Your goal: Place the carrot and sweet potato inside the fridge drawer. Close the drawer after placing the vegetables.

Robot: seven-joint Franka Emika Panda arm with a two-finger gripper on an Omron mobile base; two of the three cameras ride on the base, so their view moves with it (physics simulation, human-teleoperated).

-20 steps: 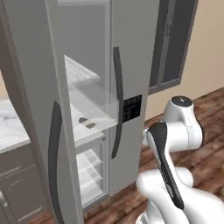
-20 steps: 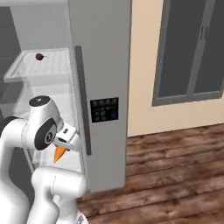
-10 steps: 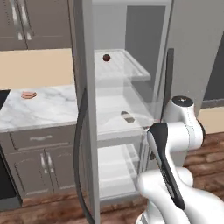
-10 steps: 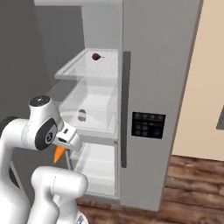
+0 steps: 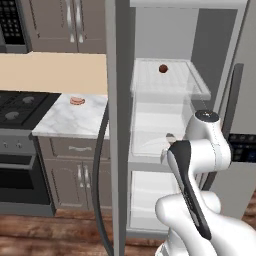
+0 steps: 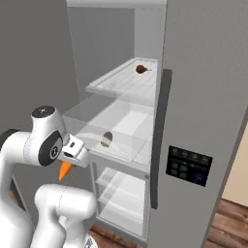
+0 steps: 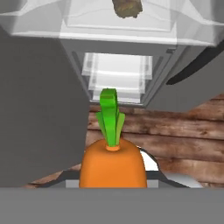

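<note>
Pincer clamped tight on carrot, held in front of open fridge, orange tip down in right base view; green top shows in hand view. Sweet potato sits inside fridge drawer, near its front wall. Small round brown ball on shelf above.

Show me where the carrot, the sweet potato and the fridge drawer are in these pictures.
carrot [image 7: 112,166], hand view, on its orange body.
sweet potato [image 6: 106,139], right base view, on its brown skin.
fridge drawer [image 6: 127,150], right base view, on its clear front wall.
</note>
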